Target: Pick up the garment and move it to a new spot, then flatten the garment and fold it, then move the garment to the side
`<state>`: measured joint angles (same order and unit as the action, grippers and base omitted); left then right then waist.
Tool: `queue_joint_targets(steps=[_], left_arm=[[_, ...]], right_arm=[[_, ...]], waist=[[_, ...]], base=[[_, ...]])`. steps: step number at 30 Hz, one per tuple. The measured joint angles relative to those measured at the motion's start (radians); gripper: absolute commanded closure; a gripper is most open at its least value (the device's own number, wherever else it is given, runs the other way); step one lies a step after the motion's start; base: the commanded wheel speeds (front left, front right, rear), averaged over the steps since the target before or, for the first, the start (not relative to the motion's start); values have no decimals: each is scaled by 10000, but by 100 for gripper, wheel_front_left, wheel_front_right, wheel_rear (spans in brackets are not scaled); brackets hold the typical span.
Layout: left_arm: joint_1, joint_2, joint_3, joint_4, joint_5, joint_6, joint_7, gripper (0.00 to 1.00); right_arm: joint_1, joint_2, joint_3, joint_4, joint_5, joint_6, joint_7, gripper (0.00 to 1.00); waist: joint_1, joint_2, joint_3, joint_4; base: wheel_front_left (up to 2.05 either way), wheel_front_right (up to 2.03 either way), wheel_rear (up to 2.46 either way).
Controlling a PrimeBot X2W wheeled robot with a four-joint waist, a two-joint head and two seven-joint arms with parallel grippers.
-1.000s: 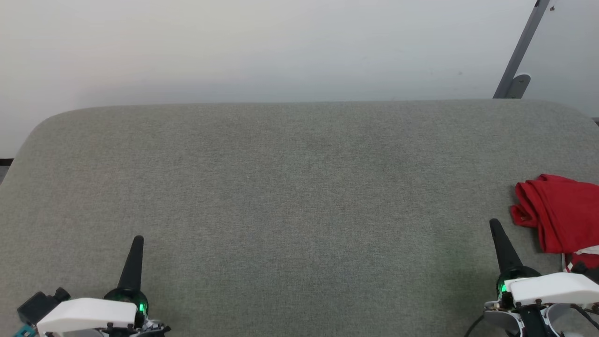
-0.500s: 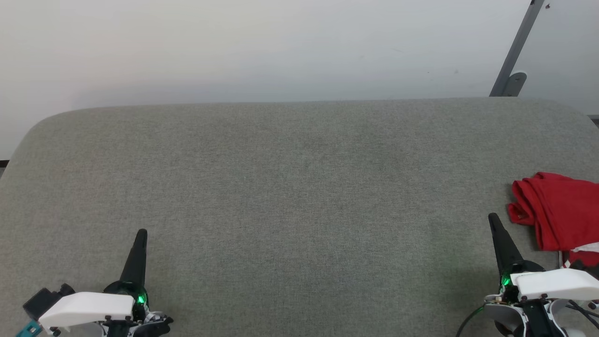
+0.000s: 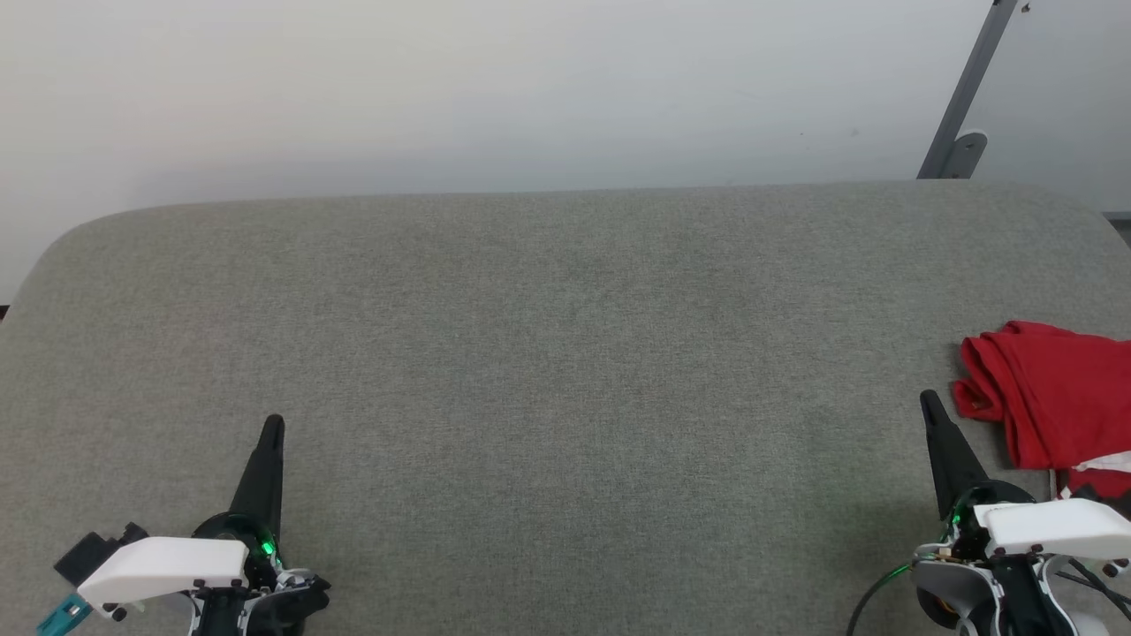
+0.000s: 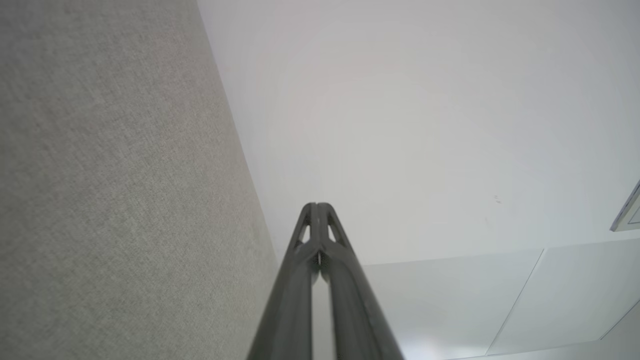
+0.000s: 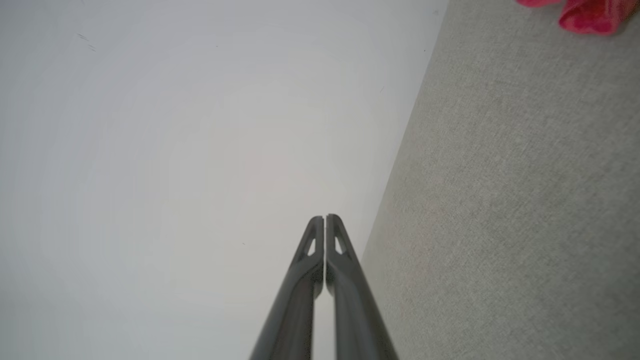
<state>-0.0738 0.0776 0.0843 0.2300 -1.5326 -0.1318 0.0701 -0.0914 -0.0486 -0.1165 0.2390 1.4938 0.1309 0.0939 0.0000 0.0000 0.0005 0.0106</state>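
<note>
Grey fabric-covered surface (image 3: pixel 565 353): takes up most of the head view, with a woven texture and rounded far corners. It also runs along the left side of the left wrist view (image 4: pixel 125 200) and the right side of the right wrist view (image 5: pixel 500 200).

Pale wall (image 3: pixel 442 88): plain, rising behind the far edge of the surface.

Garment (image 3: pixel 1051 402): red and bunched into folds. It lies on the surface at the far right of the head view, cut off by the picture's edge. A strip of white trim (image 3: pixel 1104 462) shows along its near side. A red fold of it sits in the top right corner of the right wrist view (image 5: pixel 585 17). No lettering can be made out.

Right gripper (image 3: pixel 928 399): lower right of the head view, dark fingers pointing up the picture. The tip is just beside the garment's left edge, and the two are apart. In the right wrist view (image 5: pixel 325 218) the two fingers are pressed together with nothing between them.

Left gripper (image 3: pixel 272 424): lower left, over bare fabric and well apart from the garment. In the left wrist view (image 4: pixel 316 206) its fingers meet at the tip and hold nothing.

Grey metal strut (image 3: pixel 967 88): leans against the wall at upper right.

Green indicator lights: one glows at the base of each gripper (image 3: pixel 266 549) (image 3: pixel 957 519).
</note>
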Motion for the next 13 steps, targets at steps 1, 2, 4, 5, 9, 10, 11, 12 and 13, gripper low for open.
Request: queue_joint_targets(steps=[1,2,4,5,9,10,11,12,13], left_arm=[[-21,-12,10,6,-82,0,6,100],[-34,-23,19,17,-127,0,27,100],[-48,-46,36,42,-226,0,86,100],[-55,-59,40,50,-276,0,92,100],[-128,-90,77,88,-445,0,180,100],[-174,-104,84,100,-506,0,188,100],[-211,-111,90,102,-593,0,194,100],[-225,-119,98,105,-679,0,215,100],[-225,-128,104,119,-723,0,245,100]], right_arm=[[-7,-2,2,2,73,0,25,100],[-8,-2,6,6,150,0,29,100],[-13,-2,4,13,303,0,44,100],[-17,-2,8,15,372,0,54,100],[-46,-2,12,29,627,0,117,100],[-59,-2,12,31,690,0,119,100],[-67,-2,12,31,759,0,127,100],[-67,-2,17,35,844,0,132,100],[-69,-2,15,40,913,0,150,100]], waist=[[0,0,2,-7],[0,0,3,-13],[0,0,6,-26],[0,0,8,-32],[0,0,14,-57],[0,0,15,-64],[0,0,17,-70],[0,0,19,-76],[0,0,20,-82]], base=[[0,0,0],[0,0,0],[0,0,0],[0,0,0],[0,0,0],[0,0,0],[0,0,0],[0,0,0],[0,0,0]])
